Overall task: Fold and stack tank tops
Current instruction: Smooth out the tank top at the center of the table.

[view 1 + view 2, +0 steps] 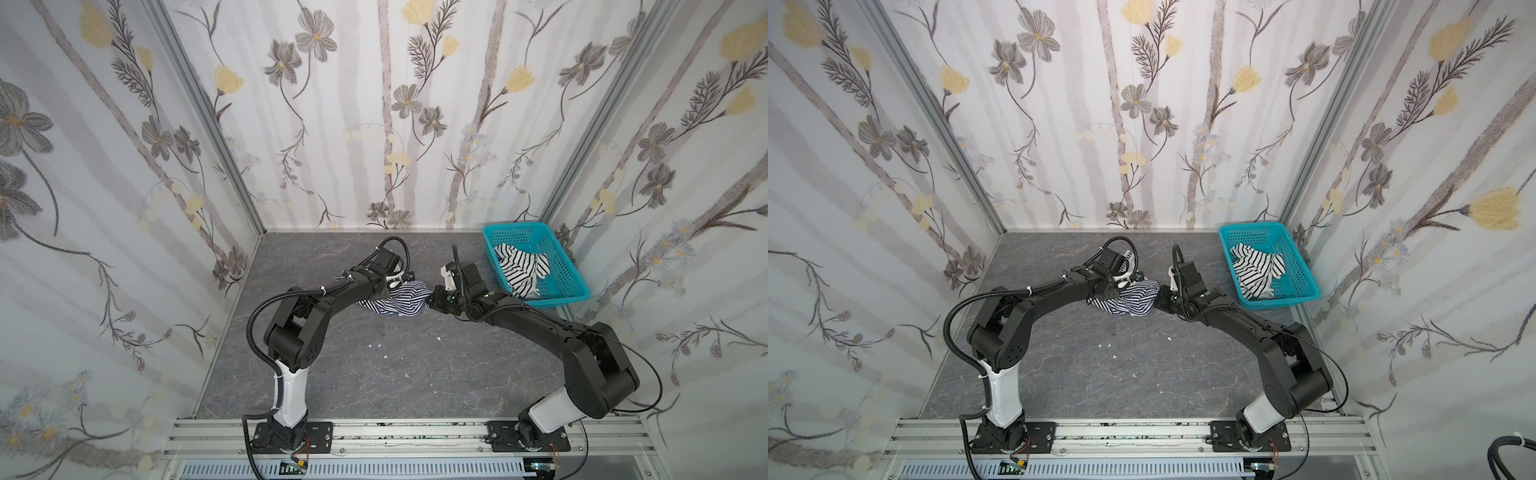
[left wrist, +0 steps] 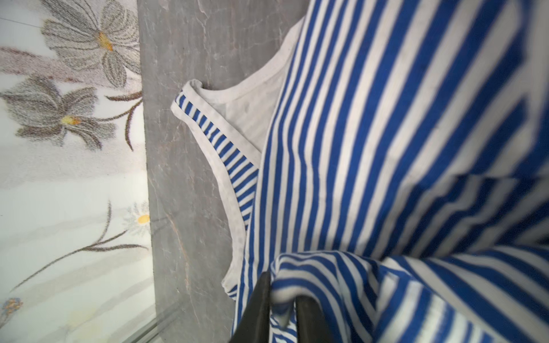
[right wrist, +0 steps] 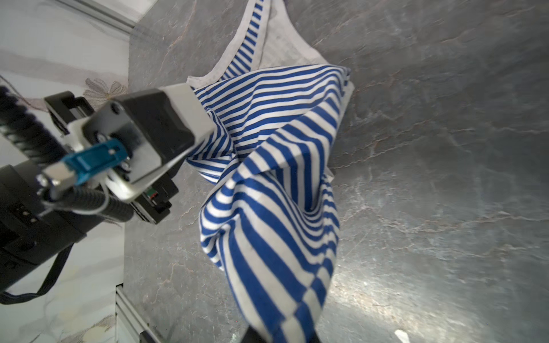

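The left gripper point(image 2: 282, 289) is seen with a fold of the navy-striped tank top point(image 1: 399, 301) between slightly parted fingers point(image 2: 258, 308). Whether that fold is pinched or freed cannot be told. The top is bunched on the tabletop point(image 1: 374, 374) between the two arms, with a white-trimmed strap point(image 2: 208, 139) lying flat on the surface. To its right, the right gripper point(image 3: 282, 335) is clamped on another part of the same cloth.

The step in hand is judged to be spreading this top flat before folding. It is best done with hems or corners taken rather than a mid-fabric fold. The cloth should then be drawn apart low and evenly, so that the twist is worked out. Farther right, the black-striped tank top point(image 1: 521, 270) is left crumpled inside the turquoise basket point(image 1: 569, 270) in the far right corner.

The surface is a dark grey marbled sheet, on which a few white scraps point(image 1: 385, 356) are scattered. The cell is enclosed on three sides by floral wallpaper point(image 1: 374, 124), and both arm bases are carried on an aluminium rail point(image 1: 415, 432) at the near edge.
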Robot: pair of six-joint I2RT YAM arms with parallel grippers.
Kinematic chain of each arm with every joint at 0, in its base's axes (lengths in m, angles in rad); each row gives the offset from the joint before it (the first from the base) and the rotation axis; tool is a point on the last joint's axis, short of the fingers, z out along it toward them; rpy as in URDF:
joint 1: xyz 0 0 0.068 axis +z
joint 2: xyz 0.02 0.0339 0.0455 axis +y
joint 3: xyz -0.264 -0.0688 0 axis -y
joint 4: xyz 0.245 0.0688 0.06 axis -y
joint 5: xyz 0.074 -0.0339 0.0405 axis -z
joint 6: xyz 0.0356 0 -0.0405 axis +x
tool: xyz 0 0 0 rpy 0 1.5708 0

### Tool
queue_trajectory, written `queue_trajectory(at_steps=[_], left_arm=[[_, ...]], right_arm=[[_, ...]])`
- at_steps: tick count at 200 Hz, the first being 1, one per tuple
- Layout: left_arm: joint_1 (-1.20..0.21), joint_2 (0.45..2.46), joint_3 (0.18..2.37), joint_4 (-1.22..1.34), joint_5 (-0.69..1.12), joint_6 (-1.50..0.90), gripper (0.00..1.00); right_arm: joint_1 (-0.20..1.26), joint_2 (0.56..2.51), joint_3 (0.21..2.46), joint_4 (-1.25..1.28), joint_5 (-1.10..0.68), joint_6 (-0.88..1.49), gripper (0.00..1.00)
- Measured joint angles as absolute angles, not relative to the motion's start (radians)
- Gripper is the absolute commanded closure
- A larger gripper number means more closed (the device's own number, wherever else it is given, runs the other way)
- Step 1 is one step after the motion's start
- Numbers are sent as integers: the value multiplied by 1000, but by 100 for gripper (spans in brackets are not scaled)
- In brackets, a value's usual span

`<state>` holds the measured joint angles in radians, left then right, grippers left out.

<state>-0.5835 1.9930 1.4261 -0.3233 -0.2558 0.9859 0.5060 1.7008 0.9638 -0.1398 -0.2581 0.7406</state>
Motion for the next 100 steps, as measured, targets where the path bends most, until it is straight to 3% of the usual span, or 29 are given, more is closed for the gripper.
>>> queue_trajectory(at_steps=[33,100], left_arm=[[-586,2021,1467,-324,-260,1007,54],[-551,1923,1426,-308,-206,876,48]], right_arm=[[426,1675,889,-144,-212,760,100],[381,1734,832,-138,-177,790,100]])
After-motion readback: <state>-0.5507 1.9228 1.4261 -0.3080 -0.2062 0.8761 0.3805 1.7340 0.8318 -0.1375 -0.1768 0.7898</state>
